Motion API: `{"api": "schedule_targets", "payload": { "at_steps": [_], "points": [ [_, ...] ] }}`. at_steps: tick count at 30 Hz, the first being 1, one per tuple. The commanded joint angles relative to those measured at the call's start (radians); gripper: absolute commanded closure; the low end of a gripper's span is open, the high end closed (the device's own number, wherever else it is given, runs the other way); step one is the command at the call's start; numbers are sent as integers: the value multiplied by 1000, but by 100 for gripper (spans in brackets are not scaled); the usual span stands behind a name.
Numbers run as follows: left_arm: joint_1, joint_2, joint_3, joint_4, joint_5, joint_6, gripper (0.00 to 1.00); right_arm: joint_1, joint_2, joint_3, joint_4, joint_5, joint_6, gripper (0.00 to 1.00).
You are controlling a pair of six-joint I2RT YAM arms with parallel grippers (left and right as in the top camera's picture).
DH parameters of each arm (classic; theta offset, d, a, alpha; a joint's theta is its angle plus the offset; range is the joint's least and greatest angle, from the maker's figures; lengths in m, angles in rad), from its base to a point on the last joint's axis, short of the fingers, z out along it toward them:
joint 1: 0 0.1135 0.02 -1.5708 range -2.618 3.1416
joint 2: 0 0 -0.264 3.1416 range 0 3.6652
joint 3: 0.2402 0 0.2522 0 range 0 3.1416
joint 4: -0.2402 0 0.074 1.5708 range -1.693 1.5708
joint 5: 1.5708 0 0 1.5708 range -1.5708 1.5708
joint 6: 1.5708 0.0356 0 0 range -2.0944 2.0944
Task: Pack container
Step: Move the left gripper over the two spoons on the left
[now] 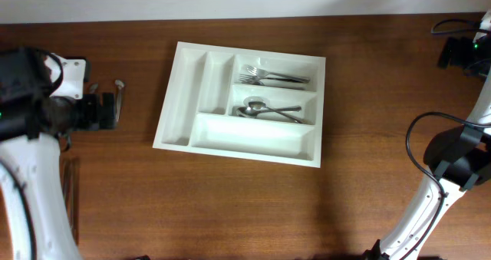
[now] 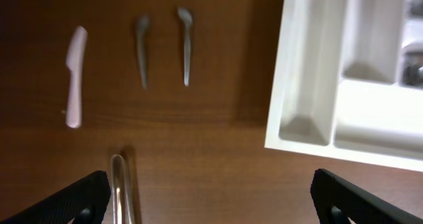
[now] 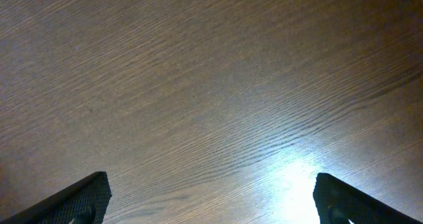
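The container, a white cutlery tray, lies mid-table; its corner shows in the left wrist view. Forks fill its upper right compartment, and spoons lie in the one below. My left gripper hangs open left of the tray, over bare wood. A metal handle lies on the table just inside its left finger, and nothing is held. My right gripper is open over bare table at the far right corner.
Ahead of the left gripper lie a white plastic knife and two metal utensils. More long metal pieces rest near the left edge beside the left arm. A black cable loops by the right arm.
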Motion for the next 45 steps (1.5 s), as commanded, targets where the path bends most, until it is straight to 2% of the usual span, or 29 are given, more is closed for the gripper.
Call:
{"api": "schedule_targets", "payload": {
  "at_steps": [1, 8, 11, 14, 20, 30, 45],
  "points": [
    [3, 94, 19, -8, -3, 99, 1, 5, 6, -5, 4, 5, 9, 1],
    [4, 268, 23, 15, 1, 115, 1, 5, 6, -5, 4, 5, 9, 1],
    [3, 352, 46, -5, 1, 83, 1, 5, 6, -5, 4, 5, 9, 1],
    [4, 478, 123, -34, -11, 70, 1, 5, 6, -5, 4, 5, 9, 1],
    [4, 593, 240, -34, -55, 32, 1, 5, 6, -5, 4, 5, 9, 1],
    [4, 632, 252, 127, -55, 33, 1, 5, 6, -5, 4, 5, 9, 1],
    [3, 748, 251, 203, -48, 78, 1, 5, 6, -5, 4, 5, 9, 1]
  ]
}}
